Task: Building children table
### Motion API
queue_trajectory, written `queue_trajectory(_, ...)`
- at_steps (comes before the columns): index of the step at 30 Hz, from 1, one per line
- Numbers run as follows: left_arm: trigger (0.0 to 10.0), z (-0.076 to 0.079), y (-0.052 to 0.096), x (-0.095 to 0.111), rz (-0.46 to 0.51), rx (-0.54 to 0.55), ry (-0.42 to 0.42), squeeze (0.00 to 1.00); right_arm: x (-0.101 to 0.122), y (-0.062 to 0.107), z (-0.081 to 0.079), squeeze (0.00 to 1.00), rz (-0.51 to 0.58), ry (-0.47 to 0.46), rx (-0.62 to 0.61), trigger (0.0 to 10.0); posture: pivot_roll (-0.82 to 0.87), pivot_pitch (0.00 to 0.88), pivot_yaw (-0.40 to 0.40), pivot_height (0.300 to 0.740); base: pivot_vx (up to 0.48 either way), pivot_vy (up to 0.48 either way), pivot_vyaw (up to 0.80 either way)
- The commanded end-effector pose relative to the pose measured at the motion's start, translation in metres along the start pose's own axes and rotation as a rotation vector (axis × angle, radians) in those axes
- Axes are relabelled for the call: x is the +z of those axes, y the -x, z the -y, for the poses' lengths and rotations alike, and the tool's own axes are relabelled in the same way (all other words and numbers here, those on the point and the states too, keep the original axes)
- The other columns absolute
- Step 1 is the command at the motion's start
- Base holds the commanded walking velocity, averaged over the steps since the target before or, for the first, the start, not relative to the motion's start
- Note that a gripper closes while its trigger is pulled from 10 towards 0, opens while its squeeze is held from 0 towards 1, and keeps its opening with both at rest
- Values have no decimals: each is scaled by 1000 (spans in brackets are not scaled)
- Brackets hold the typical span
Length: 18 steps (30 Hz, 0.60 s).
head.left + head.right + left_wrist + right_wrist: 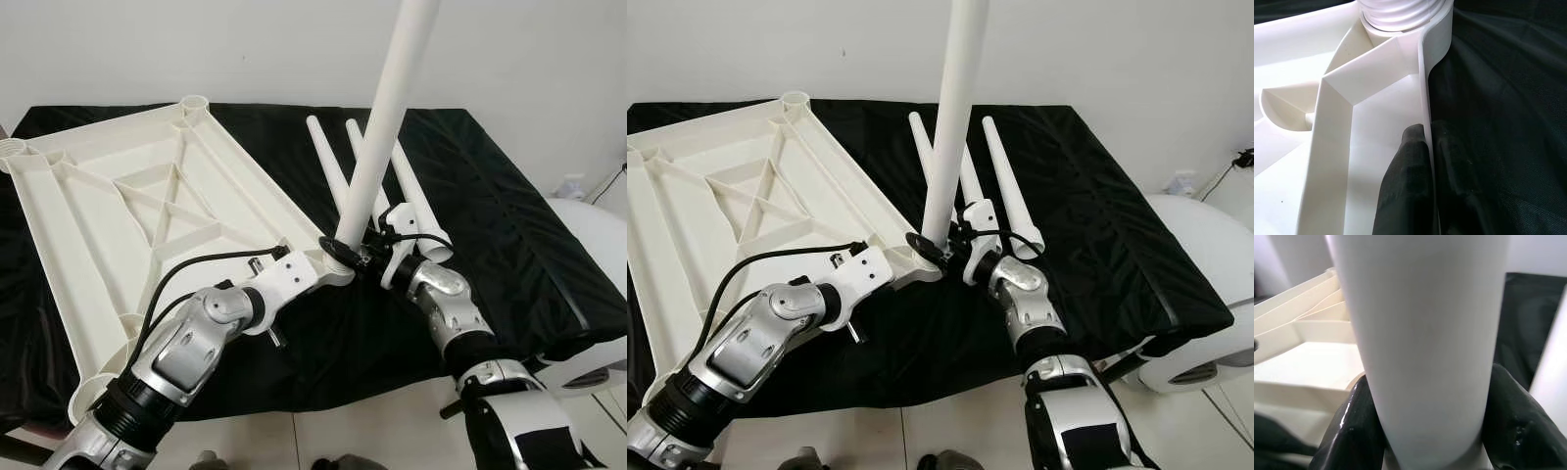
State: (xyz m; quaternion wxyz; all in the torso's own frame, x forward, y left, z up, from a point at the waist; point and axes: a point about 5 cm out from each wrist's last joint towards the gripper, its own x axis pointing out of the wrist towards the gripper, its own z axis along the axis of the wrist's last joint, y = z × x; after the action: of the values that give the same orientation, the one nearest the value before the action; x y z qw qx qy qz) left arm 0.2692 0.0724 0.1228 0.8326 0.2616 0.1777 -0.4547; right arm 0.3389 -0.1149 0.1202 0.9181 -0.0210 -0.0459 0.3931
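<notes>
A white plastic tabletop (127,196) lies upside down on the black-covered table, its ribs facing up. My left gripper (1426,147) is shut on the tabletop's rim (1426,88) close to a corner socket (1400,12). A long white table leg (387,117) stands nearly upright at that corner. My right gripper (1425,431) is shut on the leg's lower end (1420,333), one black finger on each side. Three more white legs (411,191) lie side by side on the cloth behind my right wrist.
The black cloth (509,225) covers the whole table and hangs over the front edge. A white rounded object (598,235) stands off the table's right end. A white wall rises behind. Tiled floor (392,431) lies below the near edge.
</notes>
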Motion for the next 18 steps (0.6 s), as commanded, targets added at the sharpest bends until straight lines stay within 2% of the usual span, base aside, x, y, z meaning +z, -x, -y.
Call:
queue_trajectory(1, 10000, 12, -6, -5, -20, -61, 21, 0, 2, -4, -3, 0, 7, 4, -37, 10000, 34, 0, -83, 740, 0, 0, 0)
queue_trajectory(6, 10000, 14, -7, -5, -19, -70, 13, 0, -2, -8, -11, 0, -9, 5, -107, 10000, 37, 0, -87, 740, 0, 0, 0)
queue_trajectory(13, 10000, 20, -8, -4, -18, -90, 8, 0, -1, -15, -31, 0, 29, -47, -190, 10000, 35, 0, -85, 740, 0, 0, 0)
queue_trajectory(18, 10000, 22, -8, -4, -18, -101, 7, 0, 3, -21, -41, 0, 54, -89, -326, 10000, 34, 0, -84, 740, 0, 0, 0)
